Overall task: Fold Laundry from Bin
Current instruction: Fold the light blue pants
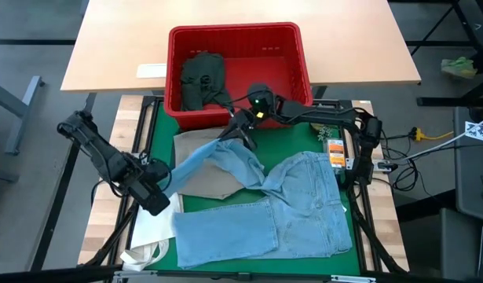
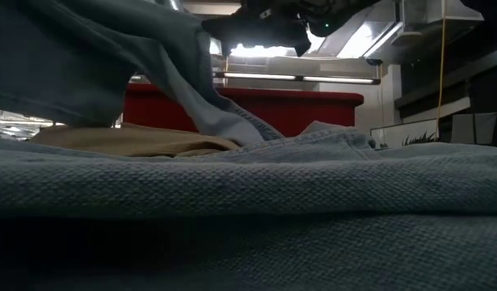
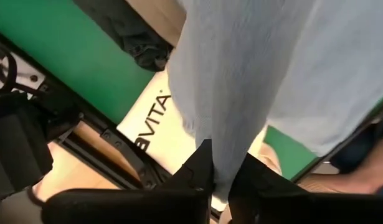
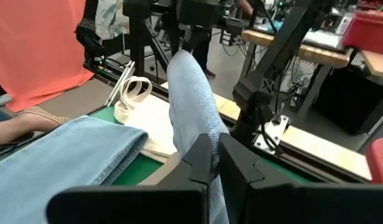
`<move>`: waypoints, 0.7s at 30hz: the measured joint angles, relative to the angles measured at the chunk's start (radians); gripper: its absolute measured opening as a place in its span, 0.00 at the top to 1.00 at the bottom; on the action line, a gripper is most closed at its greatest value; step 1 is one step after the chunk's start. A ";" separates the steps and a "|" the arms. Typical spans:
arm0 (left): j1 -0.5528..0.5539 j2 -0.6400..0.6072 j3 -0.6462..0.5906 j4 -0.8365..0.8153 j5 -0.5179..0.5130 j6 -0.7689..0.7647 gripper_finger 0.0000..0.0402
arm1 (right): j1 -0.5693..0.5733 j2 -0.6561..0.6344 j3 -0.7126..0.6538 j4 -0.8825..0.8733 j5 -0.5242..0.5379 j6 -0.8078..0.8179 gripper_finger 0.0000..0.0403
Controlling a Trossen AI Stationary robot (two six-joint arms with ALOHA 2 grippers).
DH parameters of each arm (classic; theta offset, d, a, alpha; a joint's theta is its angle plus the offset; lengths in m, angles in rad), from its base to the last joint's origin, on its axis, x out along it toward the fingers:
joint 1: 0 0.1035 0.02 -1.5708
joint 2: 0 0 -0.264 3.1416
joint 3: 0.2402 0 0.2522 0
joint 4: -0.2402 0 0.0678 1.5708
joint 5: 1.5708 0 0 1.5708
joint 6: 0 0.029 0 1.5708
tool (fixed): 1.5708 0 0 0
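**Stretched jeans leg could slip free at the left end**

The main risk sits with the left gripper (image 1: pixel 156 191), at the left edge of the table (image 1: pixel 296 141) beside the white tote bag (image 1: pixel 151 232). In its wrist view the pale fabric runs down between its jaws, which look nearly together on a thin fold, but how firmly they pinch I cannot tell. If that hold is loose, the leg would drop and the stretched span would collapse onto the khaki trousers (image 1: pixel 206 169) below it, undoing the spread needed for a fold.

A second hazard is tension: both arms hold one leg of the light blue jeans (image 1: pixel 304 208) between them, so pulling further apart could drag the body of the jeans (lying flat on the near-right part of the table) across the mat, or tug the hem out of the weaker pinch.

The right gripper (image 1: pixel 239 126) is near the front wall of the bin (image 1: pixel 300 55), jaws closed tight on the far end of that same leg; its wrist view shows the cloth passing straight between the two fingers. From there the leg runs left and near to the left gripper, raised off the table, as the low view confirms.

A dark green piece (image 1: pixel 202 75) waits in the bin's left half, well apart from both arms
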 joint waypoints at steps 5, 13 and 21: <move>-0.012 0.023 -0.020 0.001 0.010 0.000 0.88 | -0.002 0.000 0.000 -0.001 -0.020 0.003 0.93; -0.013 0.025 -0.069 0.017 0.013 0.000 0.71 | 0.003 -0.007 0.000 -0.004 -0.122 0.029 0.64; -0.013 0.025 -0.084 0.105 -0.153 0.035 0.66 | 0.019 -0.029 0.000 -0.025 -0.423 0.129 0.46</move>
